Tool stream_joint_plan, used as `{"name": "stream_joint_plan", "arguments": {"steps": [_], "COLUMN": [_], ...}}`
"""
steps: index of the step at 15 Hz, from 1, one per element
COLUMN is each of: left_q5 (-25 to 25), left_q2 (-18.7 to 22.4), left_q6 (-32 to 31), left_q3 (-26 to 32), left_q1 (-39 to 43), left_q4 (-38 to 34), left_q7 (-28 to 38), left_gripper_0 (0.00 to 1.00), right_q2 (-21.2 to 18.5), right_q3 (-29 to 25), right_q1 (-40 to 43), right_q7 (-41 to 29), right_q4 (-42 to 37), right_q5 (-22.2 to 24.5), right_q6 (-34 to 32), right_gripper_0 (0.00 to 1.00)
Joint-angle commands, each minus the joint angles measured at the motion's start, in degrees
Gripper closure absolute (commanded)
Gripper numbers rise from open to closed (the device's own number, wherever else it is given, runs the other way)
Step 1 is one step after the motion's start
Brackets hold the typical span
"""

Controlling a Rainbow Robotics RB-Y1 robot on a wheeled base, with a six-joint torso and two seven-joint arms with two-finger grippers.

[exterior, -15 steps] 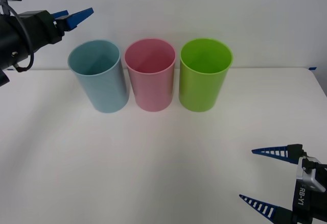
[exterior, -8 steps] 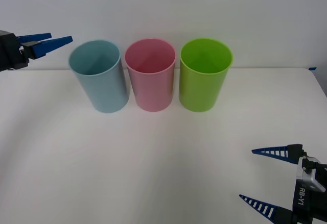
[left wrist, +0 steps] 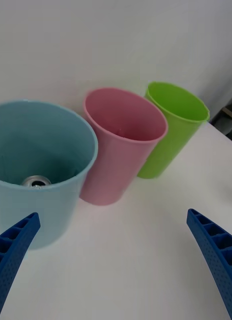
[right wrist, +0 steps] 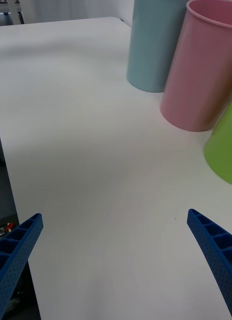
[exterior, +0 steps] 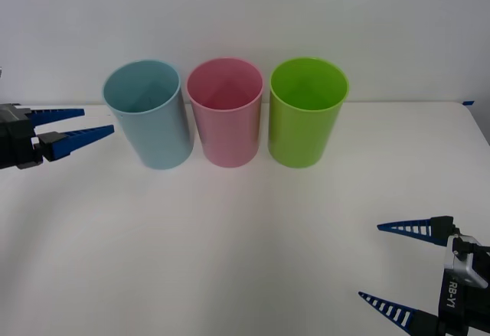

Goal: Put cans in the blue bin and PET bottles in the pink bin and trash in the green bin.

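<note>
We see that the left gripper [exterior: 83, 122], which a second ago hung high beside the rim of the blue bin [exterior: 153, 122], has dropped and drawn back; it now sits lower, just left of that bin's wall, jaws spread apart and holding nothing. The right gripper [exterior: 398, 267] has not moved: it waits well in front of the bins and to their right, over the white worktop [exterior: 230, 244], jaws wide and empty. Right of the blue bin stand the pink bin [exterior: 227, 114] and then the green bin [exterior: 306, 114], in one row, their sides nearly touching. From the left wrist we make out the can [left wrist: 37, 181] lying deep inside the blue bin; only its silver end shows above the near rim, the rest hidden.
</note>
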Motion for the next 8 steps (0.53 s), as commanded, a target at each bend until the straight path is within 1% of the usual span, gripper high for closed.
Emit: {"name": "stream_joint_plan", "arguments": {"steps": [1,3,4,6,8], "left_q5": [-3.88,-6.17,-7.84,-9.42,-10.91], "left_q2": [-1.9,-4.62,-6.03,-7.61,-10.86], "left_q6": [-3.09,-6.78,-7.04,-7.04,-7.39], "left_q3": [1.64,4.28,5.25,5.69,6.04], "left_q1": [5.55,10.03,13.2,17.68,20.93], "left_q4": [-5.51,-9.91,-12.72,-15.0,-16.76], "left_q7": [1.26,1.79,2.14,2.49,2.05], "left_gripper_0": [0.0,0.0,0.0,0.0,0.0], "right_q2": [0.0,0.0,0.0,0.0,0.0], "right_q3": [0.0,0.0,0.0,0.0,0.0], "right_q1": [0.0,0.0,0.0,0.0,0.0], "right_q7": [0.0,0.0,0.0,0.0,0.0], "right_q4": [0.0,0.0,0.0,0.0,0.0], "right_q5": [0.0,0.0,0.0,0.0,0.0], "right_q6": [0.0,0.0,0.0,0.0,0.0], "right_gripper_0": [0.0,0.0,0.0,0.0,0.0]}}
